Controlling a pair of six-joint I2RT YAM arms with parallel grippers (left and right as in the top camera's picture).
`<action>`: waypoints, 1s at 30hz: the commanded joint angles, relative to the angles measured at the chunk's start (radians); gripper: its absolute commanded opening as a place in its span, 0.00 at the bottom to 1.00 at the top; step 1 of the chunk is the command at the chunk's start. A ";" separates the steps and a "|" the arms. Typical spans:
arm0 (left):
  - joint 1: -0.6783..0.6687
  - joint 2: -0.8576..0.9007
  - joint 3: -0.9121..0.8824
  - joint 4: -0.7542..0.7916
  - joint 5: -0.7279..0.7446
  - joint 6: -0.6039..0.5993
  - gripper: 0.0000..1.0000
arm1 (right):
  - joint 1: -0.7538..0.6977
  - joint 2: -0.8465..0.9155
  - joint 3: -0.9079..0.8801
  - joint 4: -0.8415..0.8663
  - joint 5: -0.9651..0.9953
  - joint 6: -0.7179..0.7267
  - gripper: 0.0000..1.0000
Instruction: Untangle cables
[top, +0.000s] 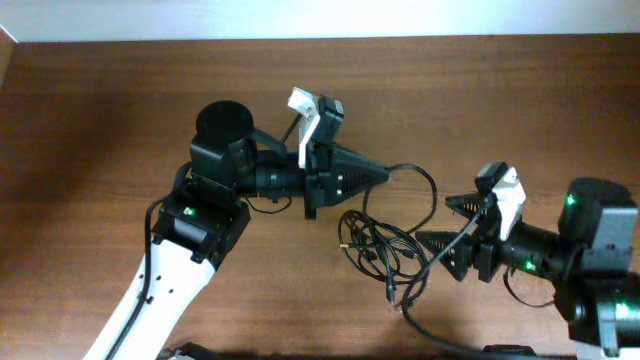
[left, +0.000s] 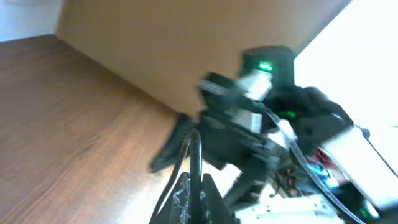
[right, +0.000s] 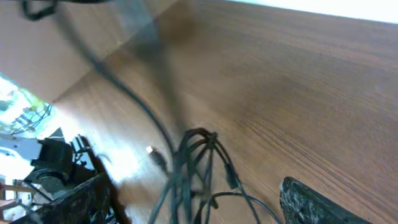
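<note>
Spotted left gripper (top: 386, 172) clamped shut on 1 strand of the cables (top: 380, 245), right gripper (top: 447, 222) gaping open, rest of the bundle hanging in the air between them, so feared cinching the knot tighter with a 1-handed tug.

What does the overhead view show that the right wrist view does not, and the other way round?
Only the overhead view shows both arms and the left gripper, closed on a strand that loops down to the cables.
Only the right wrist view shows a blurred strand rising to the upper left.
Both show the bundle hanging above the wooden table, and the right gripper open, with one finger on each side of it.
</note>
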 joint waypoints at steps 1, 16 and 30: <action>-0.037 -0.002 0.013 0.056 0.120 0.014 0.00 | -0.001 0.070 0.000 0.003 0.061 0.007 0.83; -0.036 -0.002 0.013 0.048 0.129 0.021 0.00 | -0.002 0.143 0.002 0.104 0.490 0.244 0.53; -0.035 -0.002 0.013 0.589 -0.277 -0.393 0.00 | -0.001 0.145 0.000 -0.139 0.177 -0.024 0.86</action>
